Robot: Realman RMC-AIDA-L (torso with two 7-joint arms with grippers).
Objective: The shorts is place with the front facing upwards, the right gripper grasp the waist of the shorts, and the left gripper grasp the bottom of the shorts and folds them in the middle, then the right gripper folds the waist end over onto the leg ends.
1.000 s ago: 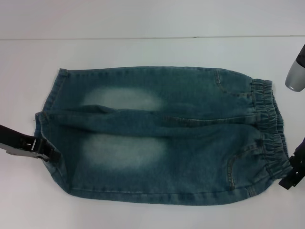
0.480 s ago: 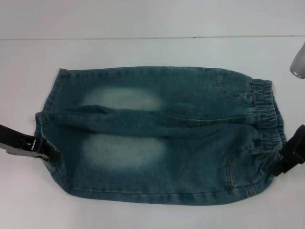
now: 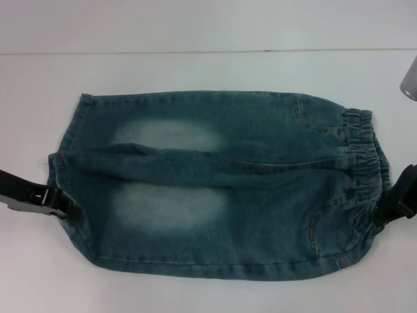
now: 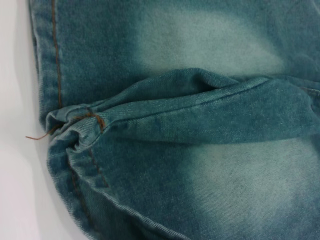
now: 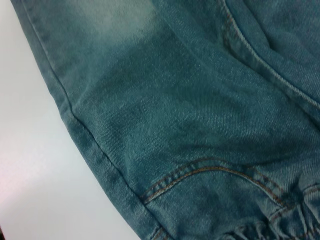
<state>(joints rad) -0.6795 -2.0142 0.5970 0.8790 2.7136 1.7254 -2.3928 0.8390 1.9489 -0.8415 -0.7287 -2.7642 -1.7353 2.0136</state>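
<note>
Blue denim shorts (image 3: 215,189) lie flat on the white table (image 3: 195,68), front up. The elastic waist (image 3: 365,163) points right and the leg ends (image 3: 65,156) point left. My left gripper (image 3: 62,207) rests at the hem of the nearer leg, at its left edge. My right gripper (image 3: 389,210) sits against the nearer end of the waist. The left wrist view shows the crotch fold and leg hem (image 4: 50,60) close up. The right wrist view shows a pocket seam and a bit of the gathered waist (image 5: 280,227).
A grey cylindrical part (image 3: 410,81) of the right arm shows at the far right edge. The table's back edge (image 3: 195,51) runs across behind the shorts. Bare white table surrounds the shorts on all sides.
My right gripper has moved up and inward from the lower right until it meets the waist. The left gripper has barely shifted. The nearer corner of the waist is bunched inward; the rest of the shorts lies as before.
</note>
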